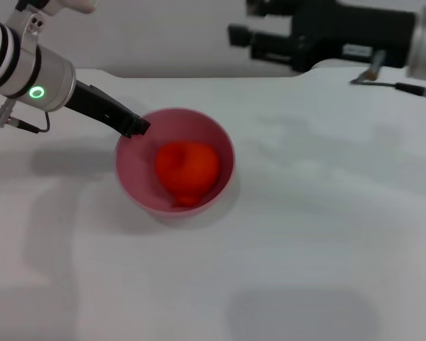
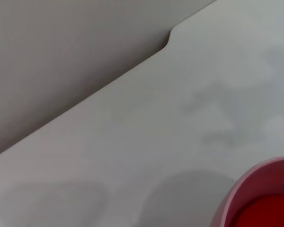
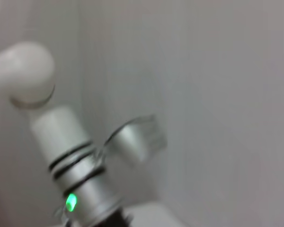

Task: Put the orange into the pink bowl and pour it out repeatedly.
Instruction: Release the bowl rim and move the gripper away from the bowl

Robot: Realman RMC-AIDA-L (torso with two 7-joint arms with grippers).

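The pink bowl (image 1: 175, 167) is near the middle of the white table in the head view, its mouth tipped a little toward me. The orange (image 1: 187, 169) lies inside it near the middle. My left gripper (image 1: 136, 128) reaches in from the left and its black fingers are closed on the bowl's far-left rim. The left wrist view shows the bowl's rim (image 2: 248, 187) and a patch of the orange (image 2: 267, 215) in one corner. My right gripper (image 1: 240, 23) hangs high over the table's far edge, open and empty, well away from the bowl.
The white table (image 1: 326, 227) stretches to the right of and in front of the bowl. Its far edge has a step (image 2: 168, 40). A cable and a plug (image 1: 373, 71) hang from the right arm. The right wrist view shows the left arm with its green light (image 3: 71, 202).
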